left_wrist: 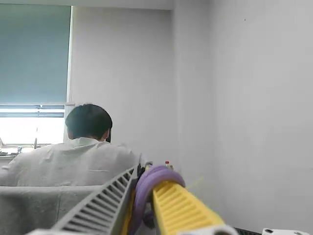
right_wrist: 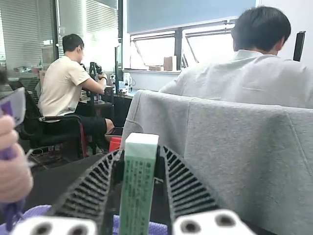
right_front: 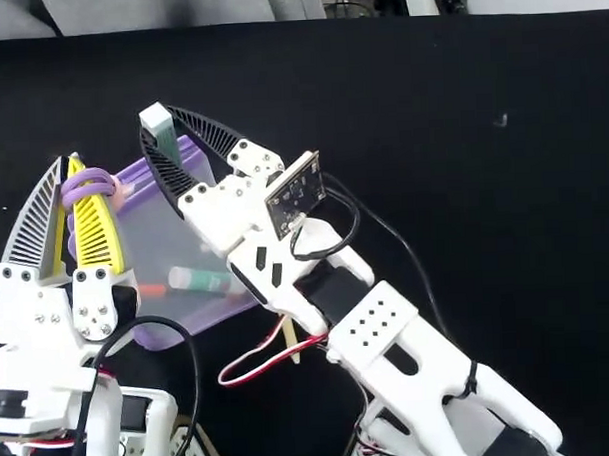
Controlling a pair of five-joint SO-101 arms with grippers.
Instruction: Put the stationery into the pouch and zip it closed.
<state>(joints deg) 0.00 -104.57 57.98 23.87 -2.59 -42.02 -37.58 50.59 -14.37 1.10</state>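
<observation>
Pinning the pouch, eraser poised at its far edge

Pouch is held above the black table: soft, limp translucent film, likely to sag and slide unless anchored. Left gripper has its jaws clamped on the purple strap, a sound hold. A marker and an orange pen lie inside. Right gripper has its jaws pressed on the eraser's flat faces. The eraser is a light, stiff, grippy block, so slip is unlikely.
</observation>
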